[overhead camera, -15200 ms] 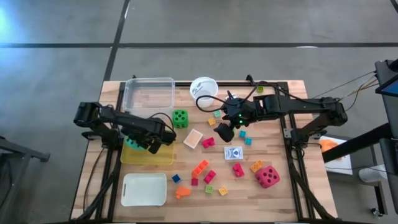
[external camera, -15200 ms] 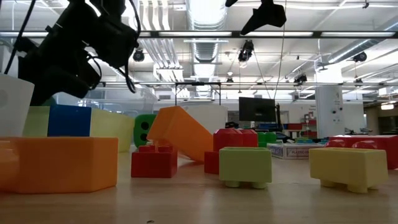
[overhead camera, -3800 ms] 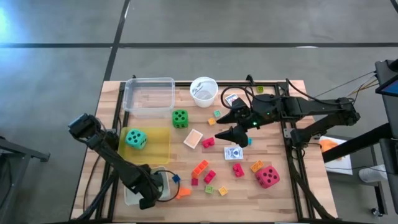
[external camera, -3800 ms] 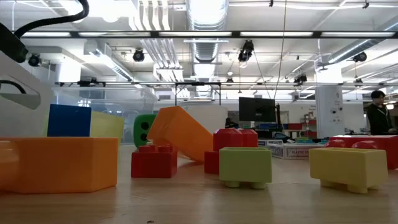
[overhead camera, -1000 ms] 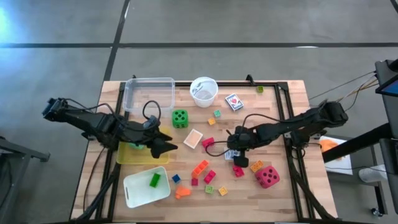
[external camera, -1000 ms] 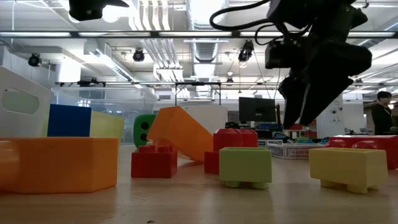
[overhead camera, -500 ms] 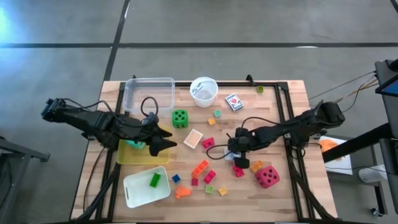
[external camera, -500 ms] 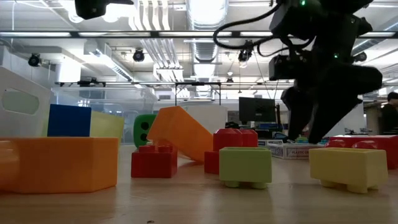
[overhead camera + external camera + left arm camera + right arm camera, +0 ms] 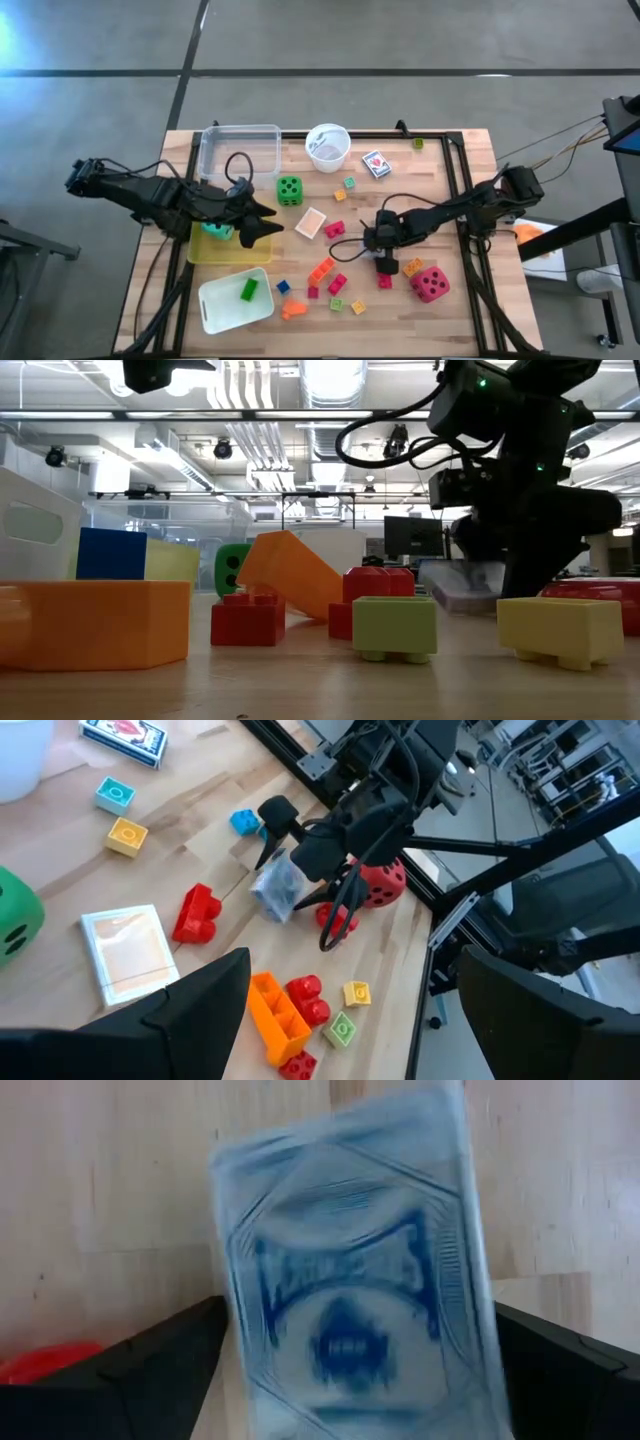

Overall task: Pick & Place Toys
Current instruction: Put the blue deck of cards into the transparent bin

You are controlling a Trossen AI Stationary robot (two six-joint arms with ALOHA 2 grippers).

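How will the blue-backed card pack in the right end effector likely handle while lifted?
The blue-backed card pack looks stiff and probably light: tilted, it shows no bend. Its glossy-looking face may be slippery, so it might swivel in the pinch of the right end effector.

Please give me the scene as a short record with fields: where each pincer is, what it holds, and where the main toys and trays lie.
right pincer: low at table centre, around a blue card pack, pack tilted
left pincer: open, empty, at the yellow tray's edge
teal die: in the yellow tray
white tray: holds one green block
clear tray: far side, beside the white cup
green die: on table
red die: on table
red card pack: near the cup
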